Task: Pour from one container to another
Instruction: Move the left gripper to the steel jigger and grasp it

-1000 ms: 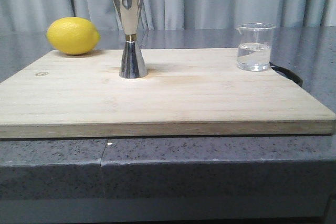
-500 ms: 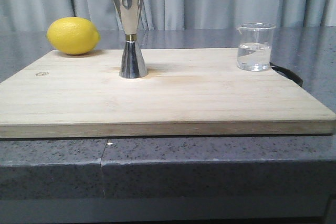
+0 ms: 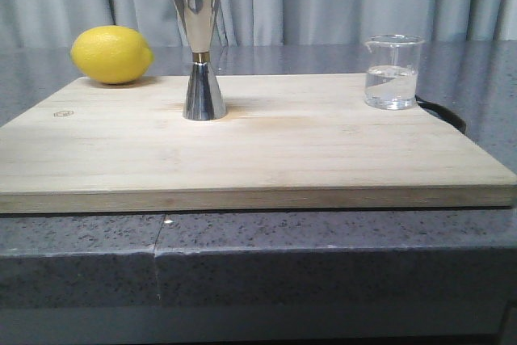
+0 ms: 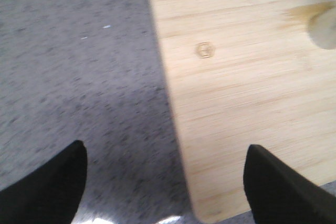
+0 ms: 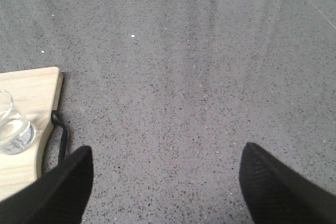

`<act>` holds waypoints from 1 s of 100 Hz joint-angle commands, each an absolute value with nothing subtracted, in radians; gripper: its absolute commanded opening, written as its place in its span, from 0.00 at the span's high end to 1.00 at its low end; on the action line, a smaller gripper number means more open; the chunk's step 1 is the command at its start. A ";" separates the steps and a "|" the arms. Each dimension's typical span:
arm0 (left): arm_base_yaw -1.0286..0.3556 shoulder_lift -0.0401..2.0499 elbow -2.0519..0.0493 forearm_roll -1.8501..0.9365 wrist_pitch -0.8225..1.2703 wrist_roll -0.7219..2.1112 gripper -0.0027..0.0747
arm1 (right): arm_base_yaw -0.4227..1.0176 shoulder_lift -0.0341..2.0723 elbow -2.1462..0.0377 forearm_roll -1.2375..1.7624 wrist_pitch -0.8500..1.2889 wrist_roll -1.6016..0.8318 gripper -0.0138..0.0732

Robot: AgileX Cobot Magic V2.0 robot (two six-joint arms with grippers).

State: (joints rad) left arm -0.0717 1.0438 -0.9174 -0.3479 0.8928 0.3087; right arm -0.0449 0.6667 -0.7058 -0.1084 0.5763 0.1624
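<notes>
Glass beaker (image 3: 393, 72): upright at right of the front view, on the wooden board (image 3: 242, 143), part-filled with clear liquid. In the right wrist view it (image 5: 12, 124) sits at the left edge, well left of the right fingers (image 5: 63, 187), which are spread wide, holding nothing.
Steel jigger (image 3: 202, 48): upright, centre-left of the board.
Lemon (image 3: 111, 54): upper left.
Left fingers (image 4: 52, 187): wide apart, empty, straddling the board edge over the grey bench (image 4: 68, 77).

lemon (image 3: 111, 54): 1 | jigger (image 3: 199, 46): 1 | beaker (image 3: 393, 72): 1 | cutting board (image 3: 266, 151): 1 | counter (image 3: 242, 256): 1
</notes>
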 commanded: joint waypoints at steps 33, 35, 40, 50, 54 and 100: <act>-0.021 1.328 -0.999 -1.112 0.992 1.177 0.24 | -0.044 0.671 -0.743 -0.125 0.507 0.150 0.11; -0.021 1.340 -0.999 -1.136 1.002 1.224 0.24 | -0.044 0.671 -0.743 -0.125 0.505 0.150 0.11; -0.021 1.372 -0.999 -1.193 1.020 1.322 0.24 | -0.044 0.671 -0.743 -0.125 0.495 0.150 0.11; -0.027 1.438 -0.999 -1.319 1.082 1.511 0.24 | -0.044 0.671 -0.743 -0.125 0.483 0.150 0.11; -0.028 1.466 -0.999 -1.355 1.108 1.571 0.24 | -0.044 0.671 -0.743 -0.125 0.478 0.150 0.11; -0.157 1.693 -0.999 -1.724 1.215 2.042 0.24 | -0.044 0.671 -0.743 -0.125 0.476 0.150 0.11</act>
State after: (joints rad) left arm -0.1191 1.6987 -0.9705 -1.5840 1.1611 1.9659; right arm -0.0449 0.6667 -0.7058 -0.1084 0.5557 0.1624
